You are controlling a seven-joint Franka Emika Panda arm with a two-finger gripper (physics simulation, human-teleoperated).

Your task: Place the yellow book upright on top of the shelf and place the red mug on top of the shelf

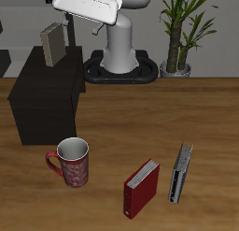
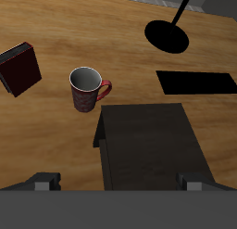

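Observation:
The yellow book [image 1: 53,43] stands upright on the flat top of the dark shelf [image 1: 47,99], near its back edge. The red mug [image 1: 73,163] stands on the table in front of the shelf, well back from the table's front edge; it also shows in the wrist view [image 2: 86,89], upright, apart from the shelf [image 2: 153,145]. My gripper [image 1: 87,10] is high above the shelf's back end, beside the book and apart from it. In the wrist view my gripper [image 2: 118,183] is open and empty, its fingertips [image 2: 42,182] wide apart. The yellow book does not show in the wrist view.
A red book [image 1: 142,188] and a grey book [image 1: 181,172] stand on the table well back from its front edge, beside the mug. The red book also shows in the wrist view [image 2: 20,69]. A potted plant [image 1: 182,29] stands behind the table by the robot's base.

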